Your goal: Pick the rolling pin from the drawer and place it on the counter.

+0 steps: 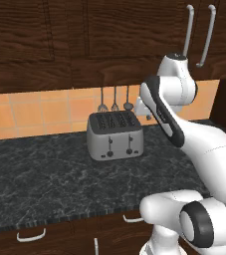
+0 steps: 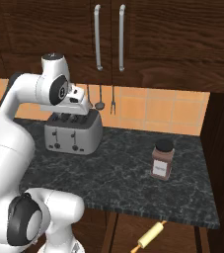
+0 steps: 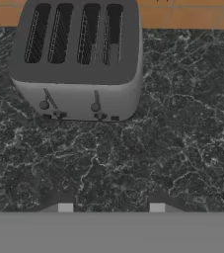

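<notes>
Left base view: white arm (image 1: 184,129) folded up over the right half of the worktop (image 1: 40,184), elbow high near the cabinet door handles (image 1: 199,35). Silver four-slot toaster (image 1: 115,135) parked toward the back edge, roughly mid-worktop, with three utensils (image 1: 115,99) hanging on the orange tile behind it. Drawer handles (image 1: 31,235) peeking out below the front edge.

Right base view: same toaster (image 2: 74,132) at the back left of the worktop (image 2: 123,183), hand right above it. Black-lidded spice jar (image 2: 162,159) standing upright near the right end, well apart from the toaster. Rolling pin (image 2: 151,236) lying diagonally down in the open drawer (image 2: 128,232) below the front edge, orange tip toward the lower left.

Hand view: looking straight down at the toaster (image 3: 79,64) near the tile edge. Gripper (image 3: 111,207) hovering over bare marble in front of it, two finger tips (image 3: 65,207) spread wide, nothing between them.
</notes>
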Tool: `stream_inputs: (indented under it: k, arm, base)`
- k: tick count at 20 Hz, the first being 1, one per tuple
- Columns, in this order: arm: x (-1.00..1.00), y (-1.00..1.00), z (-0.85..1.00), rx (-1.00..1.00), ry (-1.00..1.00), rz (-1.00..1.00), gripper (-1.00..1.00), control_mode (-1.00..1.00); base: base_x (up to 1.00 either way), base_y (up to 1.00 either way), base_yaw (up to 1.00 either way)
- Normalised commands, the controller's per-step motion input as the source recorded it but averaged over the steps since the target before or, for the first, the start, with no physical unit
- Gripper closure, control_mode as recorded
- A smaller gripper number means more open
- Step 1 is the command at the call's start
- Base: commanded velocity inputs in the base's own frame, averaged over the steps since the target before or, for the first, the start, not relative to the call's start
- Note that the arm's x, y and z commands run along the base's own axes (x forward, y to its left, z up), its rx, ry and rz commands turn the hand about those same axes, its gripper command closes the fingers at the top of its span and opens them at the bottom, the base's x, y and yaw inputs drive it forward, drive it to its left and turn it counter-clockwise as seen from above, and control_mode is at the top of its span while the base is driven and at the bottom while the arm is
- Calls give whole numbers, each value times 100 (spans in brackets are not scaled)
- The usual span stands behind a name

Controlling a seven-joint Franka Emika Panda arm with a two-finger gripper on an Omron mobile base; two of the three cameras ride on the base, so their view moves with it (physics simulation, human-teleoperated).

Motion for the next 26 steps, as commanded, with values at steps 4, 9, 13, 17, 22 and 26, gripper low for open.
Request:
stream_inputs:
  k: [4, 9, 13, 17, 22, 26]
  arm:
    - [-12, -25, -1, -1, 0, -1, -100, -100]
    - [-90, -96, -32, 1, 3, -22, -100, -100]
    - [-98, -100, -59, 7, 8, -27, -100, -100]
    - [-99, -100, -78, 9, 6, -26, -100, -100]
    - [-88, -100, -82, 0, 8, -26, -100, -100]
    - [-48, -83, -82, 0, 7, -18, -100, -100]
  base:
    - [0, 0, 0]
    - [0, 0, 0]
    - [0, 0, 0]
    - [0, 0, 0]
    - [0, 0, 0]
    - [0, 0, 0]
